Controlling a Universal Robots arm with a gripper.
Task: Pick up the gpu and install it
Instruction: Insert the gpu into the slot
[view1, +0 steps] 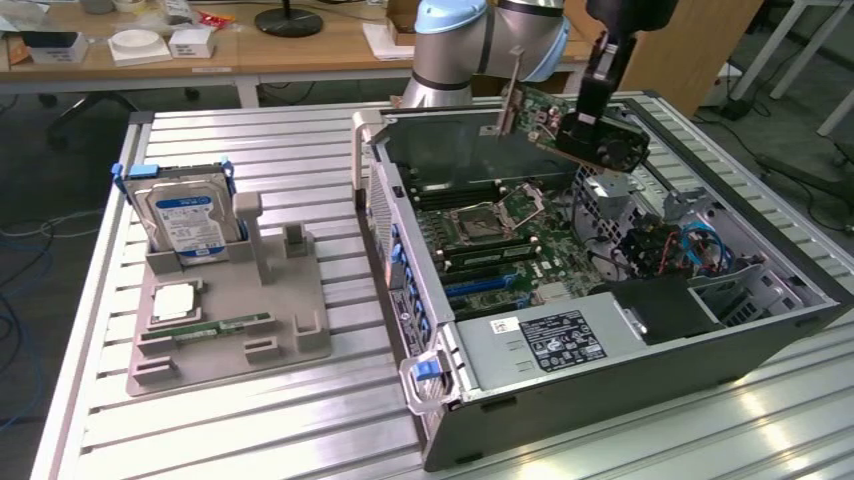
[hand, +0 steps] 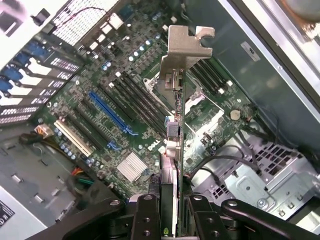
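one arm (view1: 454, 40) reaches down over the open computer case (view1: 667, 370), its gripper (view1: 601, 135) clamped on the gpu (view1: 541, 108), which hangs tilted above the motherboard (view1: 494, 235) inside. beside the case, a grey holder (view1: 200, 372) carries a hard drive (view1: 187, 220) and ram stick (view1: 220, 325).

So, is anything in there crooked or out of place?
Only the gpu: it hangs tilted above the open computer case, clamped in the gripper's jaws, not seated in any slot. Nothing looks spilled or broken.
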